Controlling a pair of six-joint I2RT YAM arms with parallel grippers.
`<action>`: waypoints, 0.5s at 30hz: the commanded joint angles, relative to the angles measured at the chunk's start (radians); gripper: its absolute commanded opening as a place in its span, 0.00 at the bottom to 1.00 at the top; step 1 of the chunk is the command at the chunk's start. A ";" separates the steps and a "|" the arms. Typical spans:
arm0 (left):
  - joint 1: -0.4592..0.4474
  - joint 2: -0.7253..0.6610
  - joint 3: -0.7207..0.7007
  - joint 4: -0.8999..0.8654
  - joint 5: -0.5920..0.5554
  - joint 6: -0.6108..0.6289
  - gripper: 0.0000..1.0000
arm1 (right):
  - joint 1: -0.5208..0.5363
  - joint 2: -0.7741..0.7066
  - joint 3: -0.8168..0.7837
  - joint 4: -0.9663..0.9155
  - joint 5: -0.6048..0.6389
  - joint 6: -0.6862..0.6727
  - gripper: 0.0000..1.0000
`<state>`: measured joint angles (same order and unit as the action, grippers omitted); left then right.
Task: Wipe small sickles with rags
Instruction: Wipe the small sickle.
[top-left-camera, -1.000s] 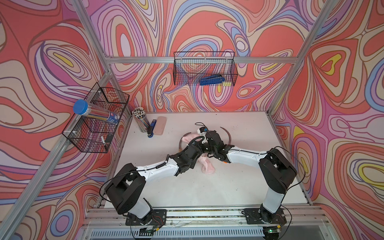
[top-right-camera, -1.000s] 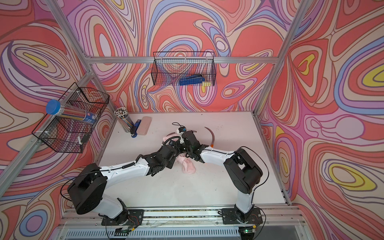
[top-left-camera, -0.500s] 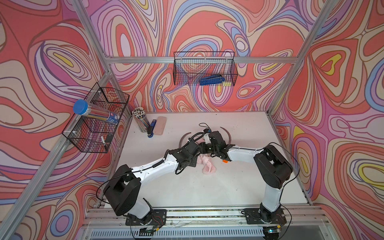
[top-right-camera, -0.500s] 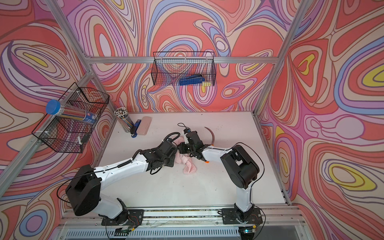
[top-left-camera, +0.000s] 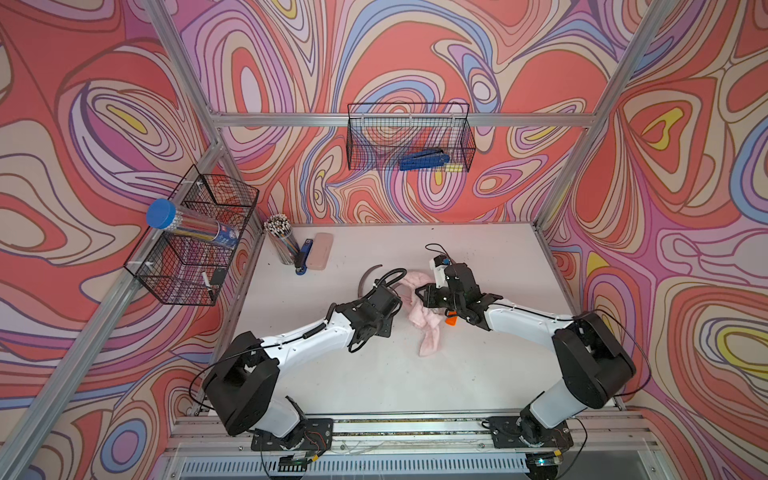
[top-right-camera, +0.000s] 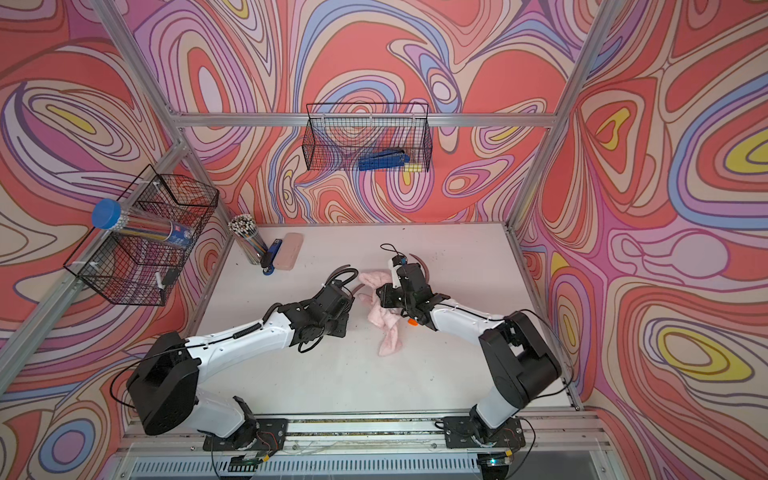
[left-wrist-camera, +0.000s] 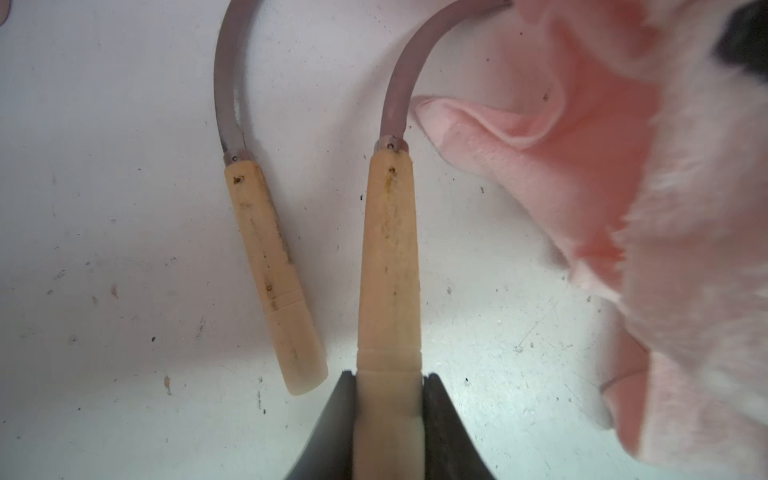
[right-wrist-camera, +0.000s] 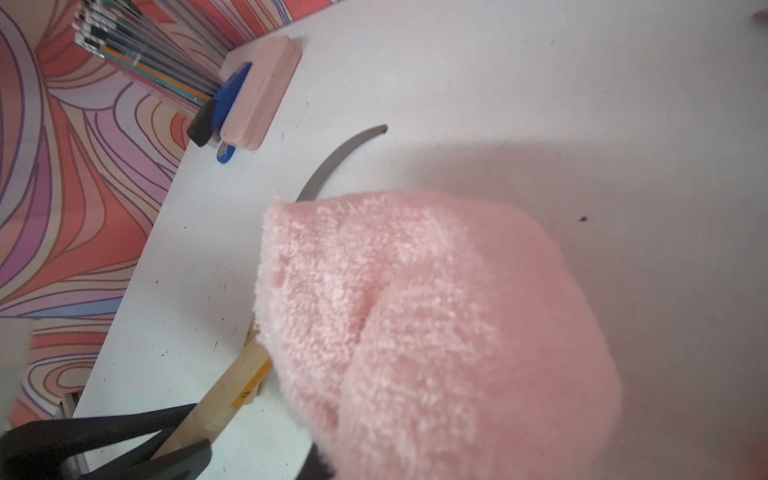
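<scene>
The left gripper (left-wrist-camera: 390, 378) pinched a sickle (left-wrist-camera: 388, 249) by its wooden handle near the middle of the table (top-left-camera: 374, 386), long axis running toward two o'clock in a top view, blade curving into the pink rag (top-left-camera: 419, 318) at three o'clock, bunched in the right gripper's (top-left-camera: 424, 296) closed jaws.

Rag (top-left-camera: 430, 345) at centre of table (top-left-camera: 374, 382); pencil cup (top-left-camera: 284, 249), stapler (top-left-camera: 304, 255) and case (top-left-camera: 320, 251) at its back-left corner

White shells on left arm (top-left-camera: 307, 338) and right arm (top-left-camera: 523, 322), black joints (top-left-camera: 243, 380), black looped cables (top-left-camera: 390, 273), dark grey wedge-fingered left gripper (left-wrist-camera: 390, 376)
</scene>
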<state>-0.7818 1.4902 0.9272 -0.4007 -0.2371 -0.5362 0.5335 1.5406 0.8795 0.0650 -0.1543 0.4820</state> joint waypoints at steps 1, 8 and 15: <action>0.000 0.019 -0.010 0.016 -0.039 -0.023 0.00 | 0.000 -0.108 -0.013 -0.130 0.201 -0.037 0.00; -0.012 0.018 -0.036 0.063 0.002 0.023 0.00 | 0.000 -0.148 0.103 -0.173 0.147 -0.073 0.00; -0.035 -0.002 -0.046 0.092 0.015 0.037 0.00 | 0.000 0.148 0.378 -0.100 -0.169 -0.045 0.00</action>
<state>-0.8097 1.5005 0.8948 -0.3332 -0.2279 -0.5140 0.5316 1.5764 1.1851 -0.0727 -0.1467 0.4309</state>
